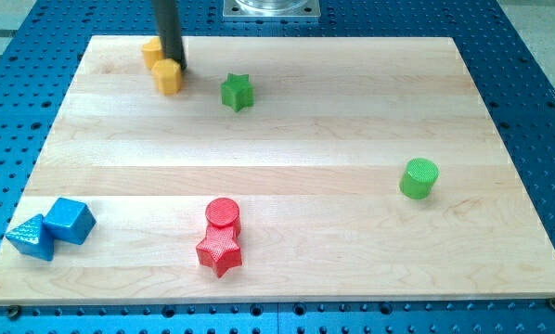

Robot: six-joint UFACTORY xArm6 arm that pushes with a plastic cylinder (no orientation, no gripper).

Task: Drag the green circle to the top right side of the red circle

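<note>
Resting among the yellow blocks (167, 76) at the surface's (352, 111) top left, the bare tool tip (175, 67) holds nothing and risks overshooting the far-right green circle (418, 177), knocking it off past the red circle (223, 212).

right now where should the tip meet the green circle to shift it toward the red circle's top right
There is nothing to grip with; my tip can only push. It sits at the view's top left, beside the yellow blocks, far from the green circle. The target spot, up and right of the red circle, lies to the view's left, so contact the cylinder's right wall, probably centred, since a round side slips off-line.
</note>
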